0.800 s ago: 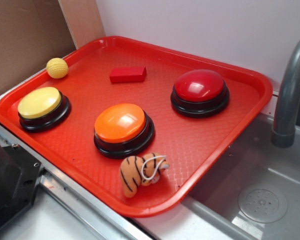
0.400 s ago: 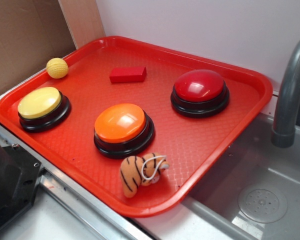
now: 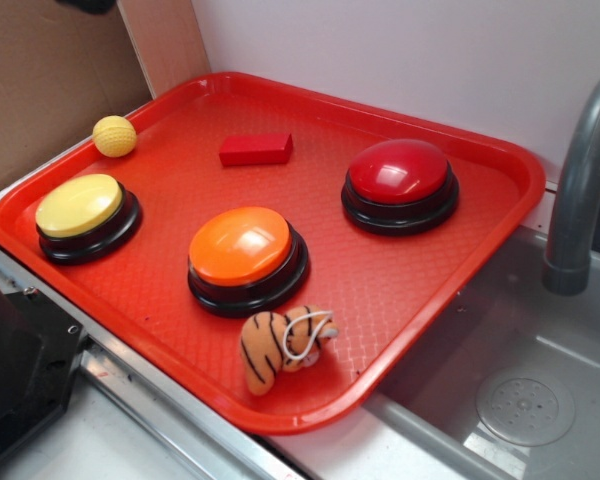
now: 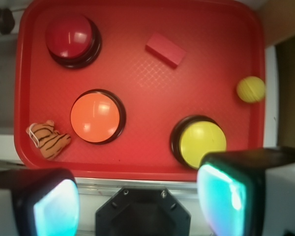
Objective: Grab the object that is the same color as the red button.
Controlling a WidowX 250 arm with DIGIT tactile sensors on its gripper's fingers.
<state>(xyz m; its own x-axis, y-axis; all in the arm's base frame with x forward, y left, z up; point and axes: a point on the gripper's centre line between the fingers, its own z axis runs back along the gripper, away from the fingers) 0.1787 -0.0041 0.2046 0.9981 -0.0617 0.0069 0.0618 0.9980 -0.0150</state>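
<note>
The object, a small flat red block (image 3: 256,150), lies at the back of the red tray (image 3: 460,270). To its right stands the red button (image 3: 399,172) on a black base. In the wrist view the block (image 4: 165,49) is at upper middle and the red button (image 4: 71,37) at upper left. My gripper (image 4: 140,206) hangs high over the tray's near edge, well apart from the block. It is open, and between its teal-padded fingers (image 4: 56,209) there is nothing. A dark bit of the arm (image 3: 88,5) shows at the exterior view's top left.
An orange button (image 3: 242,247), a yellow button (image 3: 79,206), a yellow ball (image 3: 114,136) and a striped tiger plush (image 3: 280,345) share the tray. A grey faucet (image 3: 580,190) and sink (image 3: 520,400) are at right. Cardboard (image 3: 40,80) stands at left.
A dark bit of the arm has come into the exterior view at the top left edge. Nothing on the tray has moved.
</note>
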